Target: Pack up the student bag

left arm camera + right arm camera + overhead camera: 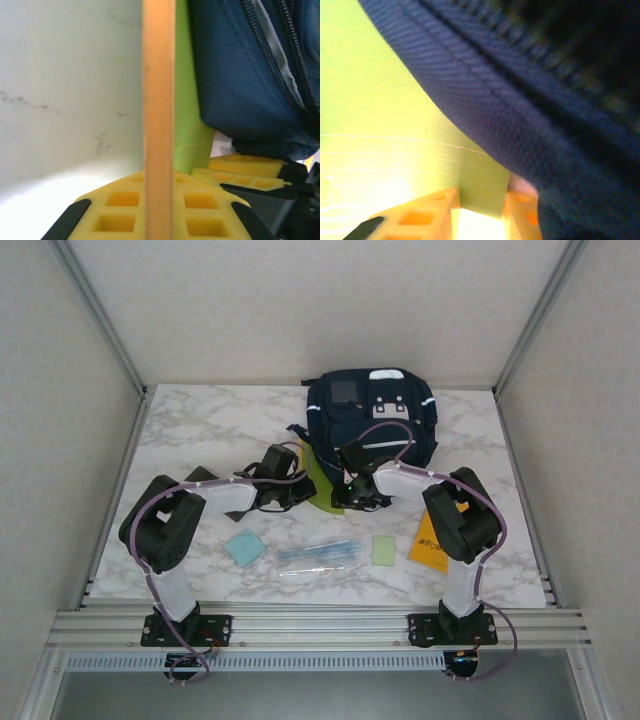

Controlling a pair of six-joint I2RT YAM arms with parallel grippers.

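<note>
The student bag [372, 412], dark navy with a grey square patch, lies at the back centre of the table; its fabric and zip show in the left wrist view [240, 75] and the right wrist view [520, 100]. A lime green notebook [322, 480] leans at its front edge. My left gripper [297, 487] [159, 182] has the tan upright edge of the green notebook [186, 115] between its fingers. My right gripper [347, 490] [482, 207] is open by the green notebook's [395, 125] lower edge, right under the bag.
Near the front lie a light blue square pad [245, 547], a clear pack of pens [316, 555], a small green pad [385, 549] and an orange book [432, 540]. The right gripper's yellow fingers [245, 167] sit close beside the left one. Walls enclose the marble table [200, 430].
</note>
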